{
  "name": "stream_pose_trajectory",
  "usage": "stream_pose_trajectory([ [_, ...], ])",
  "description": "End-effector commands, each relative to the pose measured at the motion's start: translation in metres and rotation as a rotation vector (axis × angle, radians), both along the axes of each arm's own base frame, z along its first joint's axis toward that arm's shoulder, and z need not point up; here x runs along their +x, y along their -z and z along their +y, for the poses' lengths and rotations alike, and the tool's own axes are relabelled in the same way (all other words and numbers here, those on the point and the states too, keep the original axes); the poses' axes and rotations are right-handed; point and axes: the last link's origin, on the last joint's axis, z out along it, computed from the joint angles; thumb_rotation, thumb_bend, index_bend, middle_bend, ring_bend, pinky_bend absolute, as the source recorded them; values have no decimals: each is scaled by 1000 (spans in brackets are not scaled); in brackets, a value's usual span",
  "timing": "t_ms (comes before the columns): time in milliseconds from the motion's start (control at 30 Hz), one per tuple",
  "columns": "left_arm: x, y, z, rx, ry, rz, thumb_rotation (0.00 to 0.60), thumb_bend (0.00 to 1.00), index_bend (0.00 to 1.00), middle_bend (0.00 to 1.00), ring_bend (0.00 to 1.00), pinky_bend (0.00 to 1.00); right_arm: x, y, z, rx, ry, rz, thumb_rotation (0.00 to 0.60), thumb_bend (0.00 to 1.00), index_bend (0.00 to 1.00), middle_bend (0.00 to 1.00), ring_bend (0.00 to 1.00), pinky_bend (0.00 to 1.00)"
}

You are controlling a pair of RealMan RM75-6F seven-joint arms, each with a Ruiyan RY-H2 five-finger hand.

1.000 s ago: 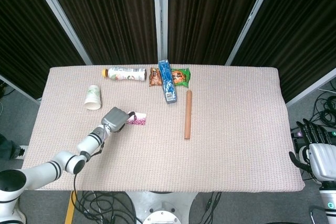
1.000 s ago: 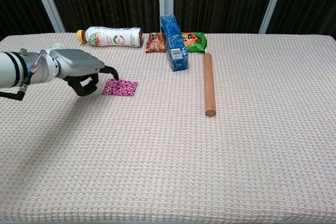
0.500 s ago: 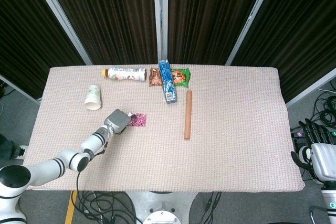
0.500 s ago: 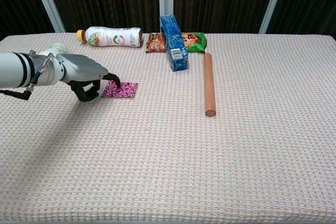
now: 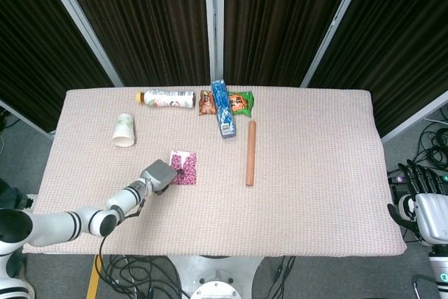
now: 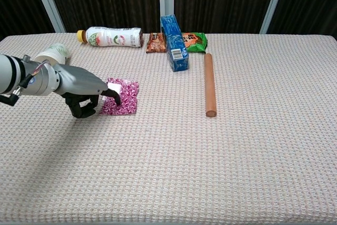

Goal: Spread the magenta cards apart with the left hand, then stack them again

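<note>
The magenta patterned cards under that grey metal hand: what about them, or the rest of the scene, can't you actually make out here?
- How many magenta patterned cards lie there: both views, too small and overlapped to count.
- The cards' left edge: chest view, covered by the left hand.
- The right hand: head view only, cut by the frame's edge, so part of it is out of sight.
- Print on the white paper cup and white plastic bottle: too small to read.

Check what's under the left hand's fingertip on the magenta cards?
The left hand presses a fingertip onto the magenta cards, now fanned along the table with a white card face showing at the far end. How many cards lie beneath cannot be seen.
</note>
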Motion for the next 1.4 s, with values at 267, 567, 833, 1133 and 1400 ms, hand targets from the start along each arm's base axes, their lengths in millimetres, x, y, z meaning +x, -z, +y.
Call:
stream_pose_trajectory([
  [267, 20, -11, -8, 95, 66, -3, 600, 601, 216, 822, 853, 956, 0, -2, 3, -5, 0, -2, 541, 237, 41, 12, 0, 0],
  [567, 20, 5, 3, 178, 90, -22, 600, 598, 216, 822, 850, 953, -4, -3, 4, -9, 12, -1, 539, 237, 42, 12, 0, 0],
  [833, 20, 21, 8, 177, 90, -5, 600, 598, 216, 821, 849, 952, -5, -4, 3, -12, 19, 0, 546, 237, 41, 13, 0, 0],
  [1133, 9, 15, 11, 157, 35, 62, 600, 593, 216, 821, 849, 937, -6, -5, 5, -16, 22, -2, 544, 237, 42, 13, 0, 0],
  [1400, -2, 1, 11, 167, -3, 108, 600, 592, 216, 822, 849, 930, -3, -3, 5, -12, 8, -5, 546, 240, 41, 12, 0, 0],
])
